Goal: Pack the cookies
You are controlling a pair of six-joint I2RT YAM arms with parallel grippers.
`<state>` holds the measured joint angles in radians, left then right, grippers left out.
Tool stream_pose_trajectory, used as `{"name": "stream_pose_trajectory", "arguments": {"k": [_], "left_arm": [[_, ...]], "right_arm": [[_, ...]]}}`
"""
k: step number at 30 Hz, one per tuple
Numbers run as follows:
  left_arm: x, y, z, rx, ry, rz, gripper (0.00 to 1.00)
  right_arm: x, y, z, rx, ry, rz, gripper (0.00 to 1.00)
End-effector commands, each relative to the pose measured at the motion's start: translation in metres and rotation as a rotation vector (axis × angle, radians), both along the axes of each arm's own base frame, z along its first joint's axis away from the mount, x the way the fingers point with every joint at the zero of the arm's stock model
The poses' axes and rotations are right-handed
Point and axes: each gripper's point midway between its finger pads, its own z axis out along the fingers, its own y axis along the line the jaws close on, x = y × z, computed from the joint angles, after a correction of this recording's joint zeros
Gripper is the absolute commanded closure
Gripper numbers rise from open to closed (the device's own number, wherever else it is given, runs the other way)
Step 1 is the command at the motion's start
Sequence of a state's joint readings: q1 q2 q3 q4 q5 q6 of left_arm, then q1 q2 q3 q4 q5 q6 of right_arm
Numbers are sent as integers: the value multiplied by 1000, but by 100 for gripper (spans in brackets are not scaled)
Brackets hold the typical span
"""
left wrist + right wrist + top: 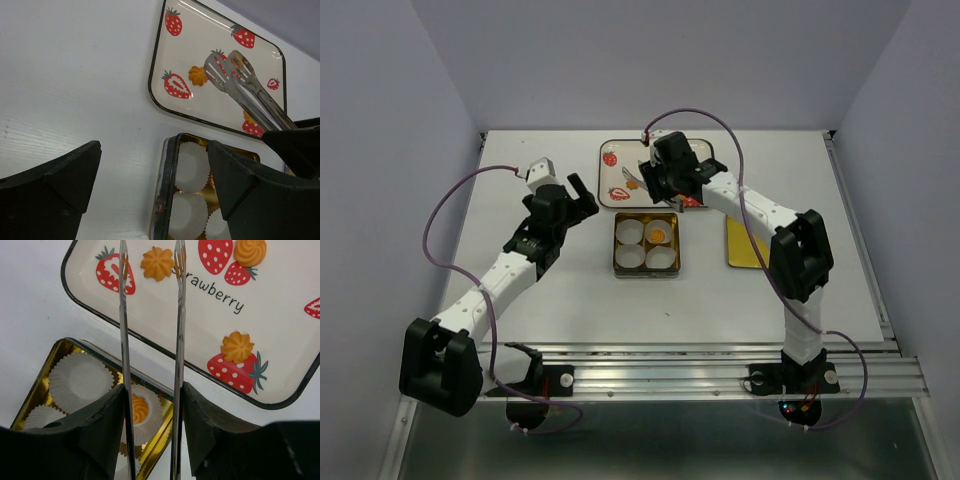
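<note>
Three orange cookies lie on the strawberry-printed tray (280, 315): one (157, 263) between the tong tips, one (250, 251) near the middle, and one (237, 346) on a printed strawberry. A fourth cookie (139, 408) sits in a white paper cup in the gold tin (646, 272). My right gripper (152, 390) is shut on metal tongs (122, 315), whose tips stand apart over the tray. My left gripper (154, 150) is open and empty, left of the tin (167, 190). From the left wrist view the tongs (235, 80) hover beside a cookie (197, 75).
The tin holds several white pleated paper cups (80, 380), three of them empty. A yellow lid (740, 248) lies right of the tin, partly under the right arm. The tray (603, 175) sits just behind the tin. My left gripper (578, 195) is over bare table.
</note>
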<state>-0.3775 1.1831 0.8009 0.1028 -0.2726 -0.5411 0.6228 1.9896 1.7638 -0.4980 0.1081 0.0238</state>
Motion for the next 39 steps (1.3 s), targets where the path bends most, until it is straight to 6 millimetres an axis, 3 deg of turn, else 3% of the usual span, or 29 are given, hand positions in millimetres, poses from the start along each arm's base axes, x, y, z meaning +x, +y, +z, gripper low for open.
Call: {"name": "stream_pose_trajectory", "arguments": {"k": [1, 15, 28, 39], "left_arm": [[10, -1, 24, -24, -56, 7, 1], [17, -5, 21, -11, -44, -4, 1], [21, -5, 18, -1, -29, 1, 1], [26, -7, 15, 2, -20, -2, 1]], "right_arm": [[16, 18, 22, 59, -62, 33, 47], [30, 16, -11, 15, -28, 1, 44], [37, 11, -17, -14, -38, -30, 42], [38, 14, -33, -51, -15, 14, 42]]}}
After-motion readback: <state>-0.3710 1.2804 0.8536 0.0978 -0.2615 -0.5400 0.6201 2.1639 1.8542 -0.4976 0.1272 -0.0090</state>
